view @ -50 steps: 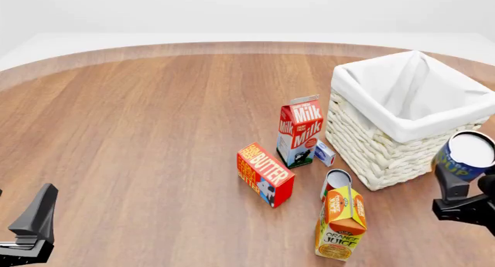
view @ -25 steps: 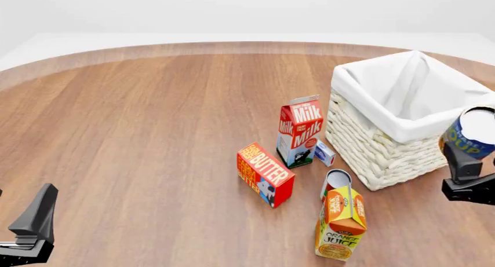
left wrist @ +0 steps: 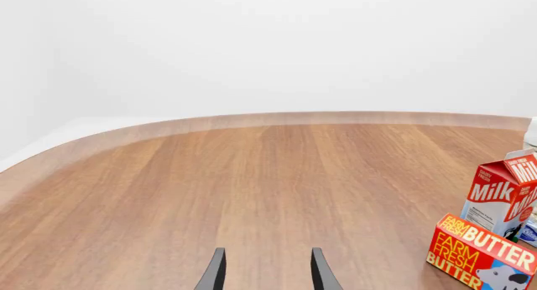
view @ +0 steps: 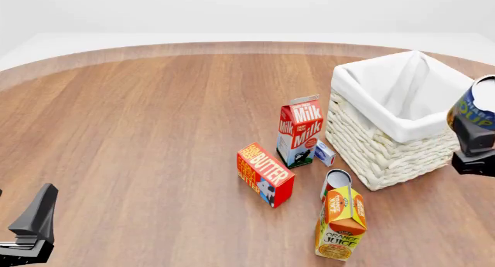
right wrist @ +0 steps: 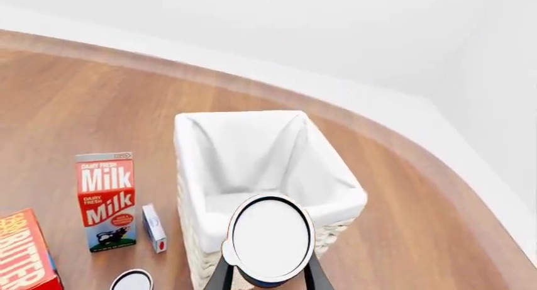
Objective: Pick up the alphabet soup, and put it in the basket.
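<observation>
The alphabet soup (view: 478,108), a blue can with yellow lettering and a pale flat lid, is held in my right gripper (view: 473,134) at the front view's right edge, raised beside the basket's right rim. In the right wrist view the can's lid (right wrist: 270,238) sits between the fingers, over the basket's near rim. The basket (view: 402,125) is cream wicker with a white cloth liner, and it shows in the right wrist view (right wrist: 251,170) too. My left gripper (view: 31,226) is open and empty at the front left; its fingertips (left wrist: 216,271) hang above bare wood.
A milk carton (view: 300,131) and a small white-blue box (view: 324,153) stand left of the basket. A butter box (view: 265,173) lies in front of them. A red-and-white can (view: 337,182) and an orange juice carton (view: 342,220) stand near the front.
My right gripper has risen and moved away from me with the soup can, from below the basket's rim level to beside its right rim. The left arm has not moved.
</observation>
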`<state>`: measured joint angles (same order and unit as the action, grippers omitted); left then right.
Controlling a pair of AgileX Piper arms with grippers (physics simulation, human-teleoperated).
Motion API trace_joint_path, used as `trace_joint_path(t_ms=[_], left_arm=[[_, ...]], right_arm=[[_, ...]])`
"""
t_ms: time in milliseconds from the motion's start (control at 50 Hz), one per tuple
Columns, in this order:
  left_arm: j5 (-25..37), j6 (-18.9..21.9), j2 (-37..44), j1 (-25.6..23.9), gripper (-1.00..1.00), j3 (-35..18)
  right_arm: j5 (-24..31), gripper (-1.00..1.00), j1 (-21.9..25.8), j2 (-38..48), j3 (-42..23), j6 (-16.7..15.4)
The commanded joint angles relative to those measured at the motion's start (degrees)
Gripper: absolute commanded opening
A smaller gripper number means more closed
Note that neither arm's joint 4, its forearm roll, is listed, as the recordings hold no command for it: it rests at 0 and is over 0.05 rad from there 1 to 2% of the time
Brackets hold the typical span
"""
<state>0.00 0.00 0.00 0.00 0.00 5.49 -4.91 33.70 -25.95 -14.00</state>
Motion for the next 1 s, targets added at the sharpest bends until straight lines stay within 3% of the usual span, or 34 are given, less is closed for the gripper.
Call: trace_joint_path(t_ms=[20,580,1000], left_arm=[[0.0,0.0,0.0,0.0,1.0,0.0],[0.0,0.0,0.0,0.0,1.0,0.0],[0.0,0.0,0.0,0.0,1.0,0.0]], right_arm=[[0.57,-1.0,-1.05,0.98,-4.0,1.45],[-0.92,-1.0,0.19,7.26,-9.85,1.23],[2.64,-1.0,1.64,11.78,-15.89,1.47]])
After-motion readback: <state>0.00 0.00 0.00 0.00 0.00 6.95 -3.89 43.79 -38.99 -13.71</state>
